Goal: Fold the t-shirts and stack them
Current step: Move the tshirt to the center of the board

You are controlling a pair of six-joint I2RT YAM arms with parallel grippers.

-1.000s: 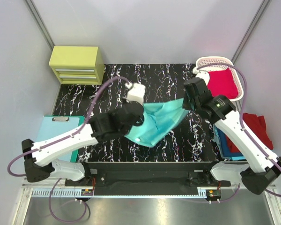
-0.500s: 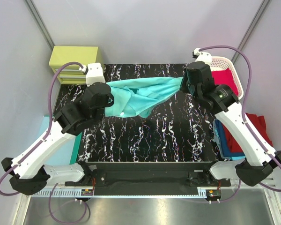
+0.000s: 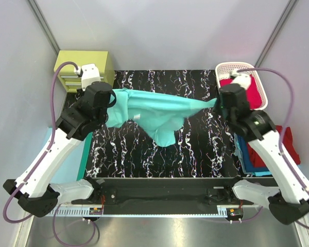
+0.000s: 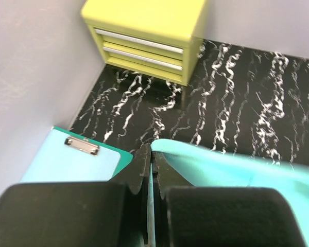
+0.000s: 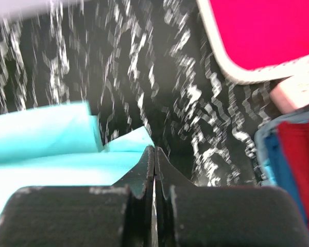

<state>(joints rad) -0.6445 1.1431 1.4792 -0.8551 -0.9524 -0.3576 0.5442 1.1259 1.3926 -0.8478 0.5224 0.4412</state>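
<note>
Across the far half of the worktop [image 3: 195, 154], the mint-teal t-shirt [image 3: 154, 109] now hangs stretched between our two arms, where a second ago it sat bunched near the middle with both wrists closer together. Since then we have drawn the arms apart. The left claw [image 3: 112, 99] has swung out toward the yellow-green drawer unit [image 3: 85, 64] and the right claw [image 3: 216, 103] toward the white lattice basket [image 3: 232, 65]. Each claw is pinched tight on a thin edge of the teal cloth, and both wrist views show the fingers pressed together with fabric running out from between them. The top hem looks fairly taut, while a loose lobe sags toward the centre of the worktop; we cannot tell whether it touches the surface. We read this as the spreading step. The garment is opened out but not yet laid flat, so no fold has begun, and the next move probably calls for lowering it evenly without letting that lobe crumple under. The crimson t-shirt [image 3: 255, 95] lies in the basket. The dark red t-shirt [image 3: 291, 149] and the blue t-shirt [image 3: 242, 154] lie heaped together at the right edge of the worktop, so most of the task remains. As for writing, we find none: no readable brand, label or print shows on the shirts, the drawer fronts or the pale blue clipboard [image 4: 67, 162].
</note>
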